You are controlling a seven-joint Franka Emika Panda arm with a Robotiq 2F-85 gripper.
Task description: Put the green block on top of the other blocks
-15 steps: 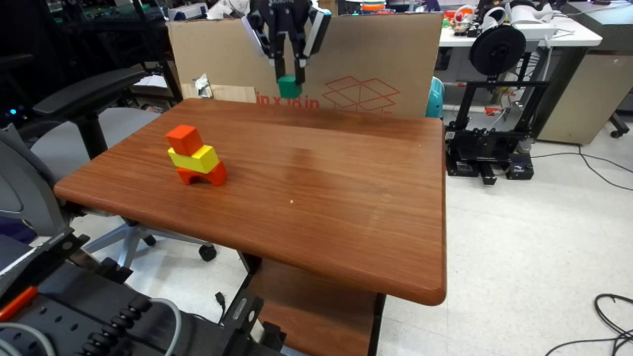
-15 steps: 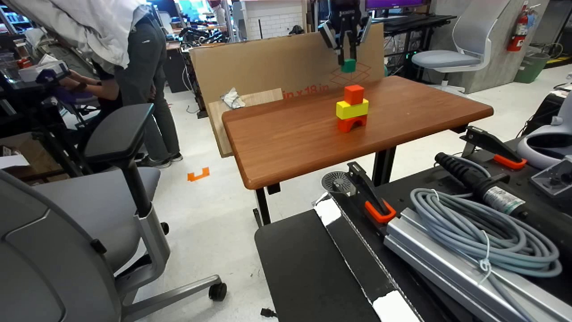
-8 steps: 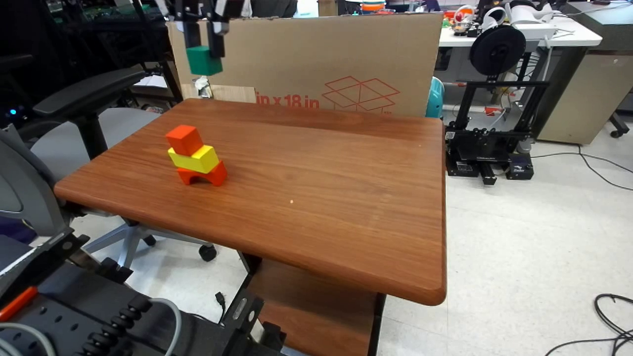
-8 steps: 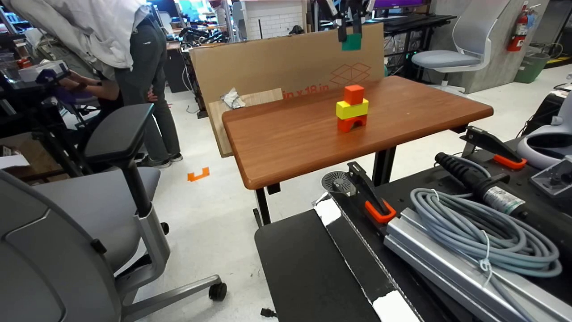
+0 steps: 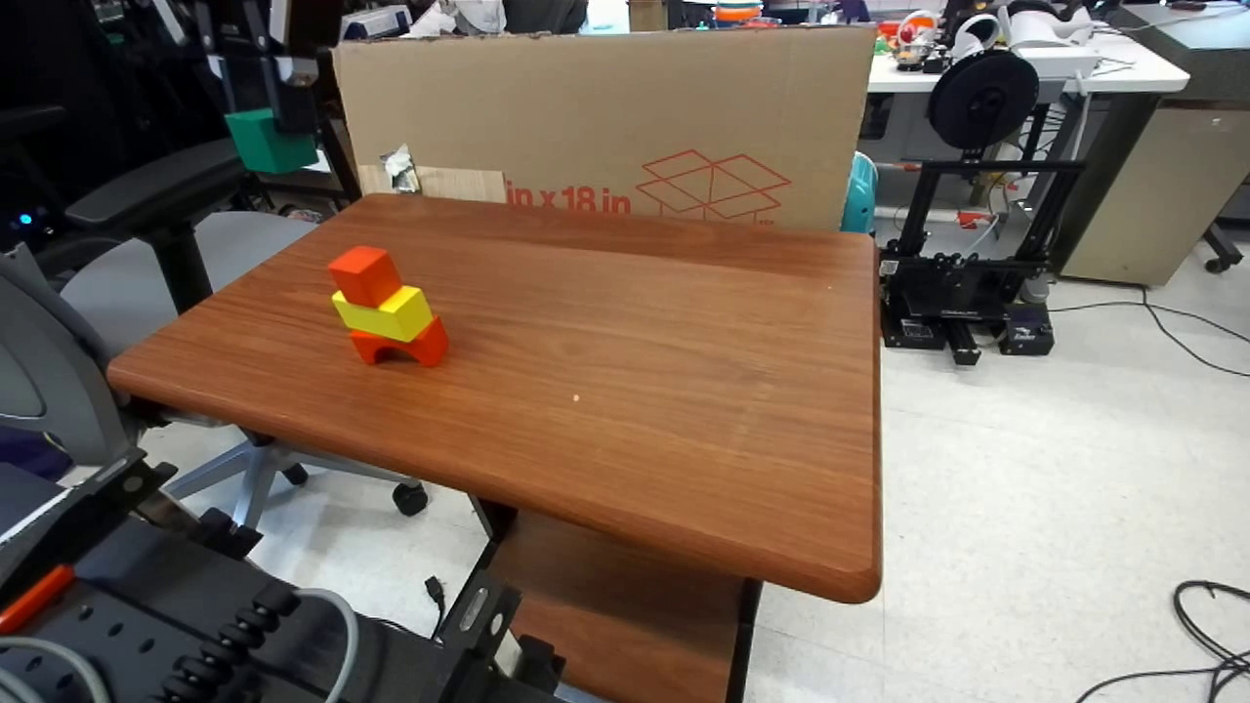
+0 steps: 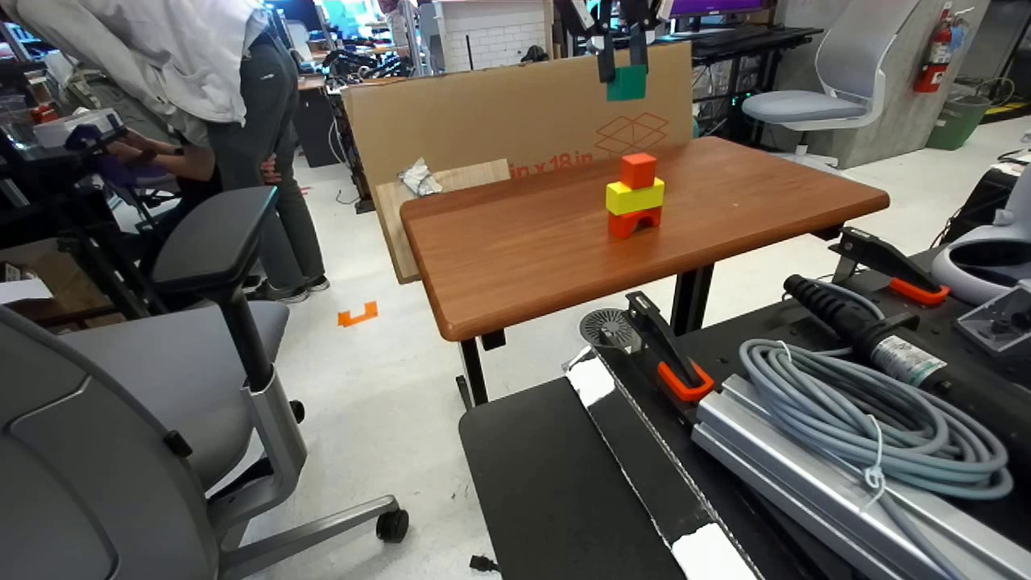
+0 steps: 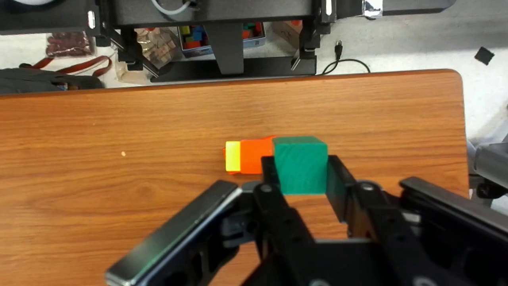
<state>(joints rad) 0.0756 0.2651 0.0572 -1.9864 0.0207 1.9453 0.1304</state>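
Note:
My gripper (image 7: 301, 171) is shut on the green block (image 7: 301, 167), a small cube held between the fingertips in the air. The green block also shows in both exterior views (image 5: 270, 144) (image 6: 627, 84), higher than the stack and apart from it. The other blocks stand stacked on the table: an orange-red arch (image 5: 427, 342) at the bottom, a yellow block (image 5: 389, 314) across it, and an orange-red cube (image 5: 364, 277) on top. In the wrist view the cube (image 7: 253, 156) lies left of the green block, partly hidden by it and the left finger.
The brown table (image 5: 635, 391) carries the stack near one end. A cardboard sheet (image 5: 605, 117) stands upright behind the table. A grey chair (image 6: 201, 379) is beside the table end. A black bench with clamps and a coiled cable (image 6: 870, 427) stands at the near side.
My gripper has carried the green block left in an exterior view, toward the stack's end of the table. It rose, then came down slightly. The stack has not moved.

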